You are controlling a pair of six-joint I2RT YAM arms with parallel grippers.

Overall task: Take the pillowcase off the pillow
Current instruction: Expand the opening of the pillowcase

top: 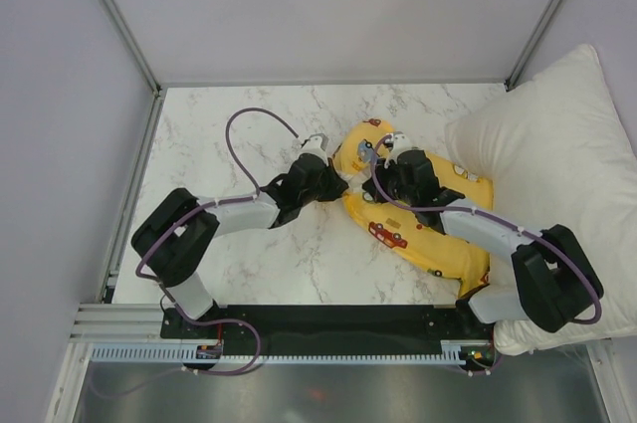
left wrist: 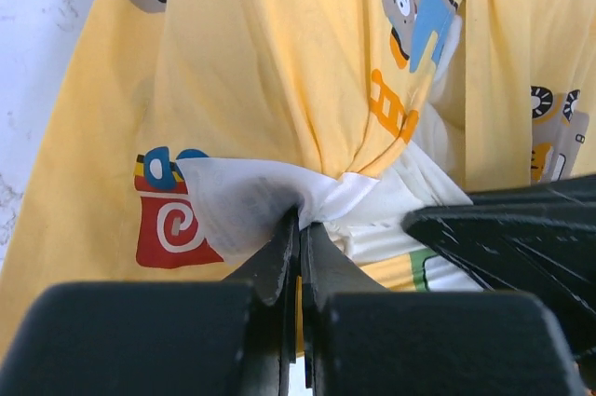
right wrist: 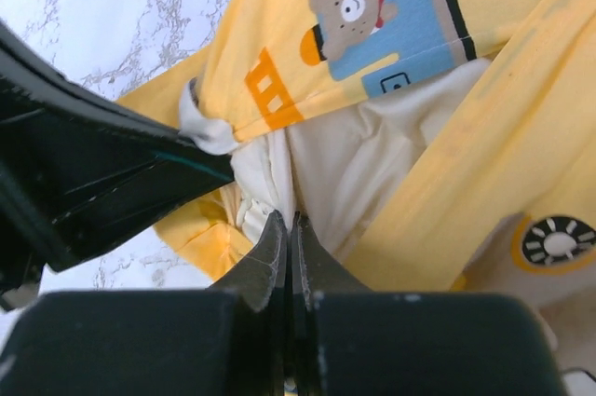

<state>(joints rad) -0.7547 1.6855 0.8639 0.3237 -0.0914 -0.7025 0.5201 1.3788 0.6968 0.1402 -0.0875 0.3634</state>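
Yellow fabric fills both wrist views. It is the bright yellow fabric pillowcase (top: 403, 242), printed with cartoon vehicles and animals, lying bent on the white marble-patterned table (top: 299, 264) between my two arms. From overhead the black arms cover its middle, and its near end disappears behind the right arm's base, so I cannot see its whole outline.

The soft pillow is outside the case, which is empty. Only a creased patch of the case's own pale inside shows through the gathered opening.

The left gripper (left wrist: 300, 228) has its jaws pressed together on a pale, turned-out fold of the pillowcase's edge. The right gripper (right wrist: 284, 226) faces it, close by. Its jaws are pinched together on a crease of cream fabric at the opening, which I take to be the case's own inside, though the fingertips hide the exact bite.

The large white pillow (top: 542, 134) rests at the table's right side, just beside the pillowcase and partly cut off by the frame.
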